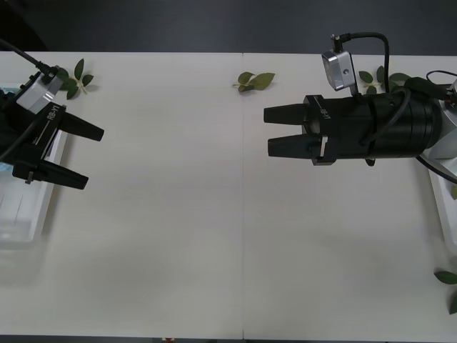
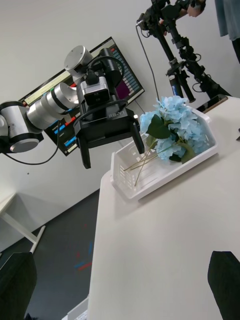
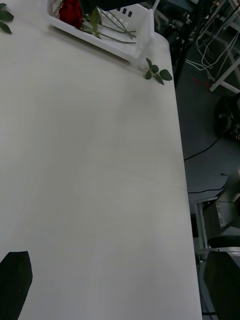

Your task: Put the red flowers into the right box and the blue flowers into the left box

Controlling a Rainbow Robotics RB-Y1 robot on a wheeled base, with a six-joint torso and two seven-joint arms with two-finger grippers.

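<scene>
Both grippers, left [image 1: 91, 156] and right [image 1: 270, 131], jaws apart, empty, left beside left box, right over bare desk [image 1: 186, 236]; boxes at far edges.

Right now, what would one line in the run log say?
blue flowers in left box | red flower in right box | left gripper open | right gripper open

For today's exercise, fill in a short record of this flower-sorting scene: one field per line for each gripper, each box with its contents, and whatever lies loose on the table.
left gripper: open, beside the left box, holding nothing
right gripper: open, over the table's right half, holding nothing
left box: white tray holding the blue flowers
right box: white tray holding a red flower and green stems
table: white, with loose leaf sprigs near its far edge
</scene>
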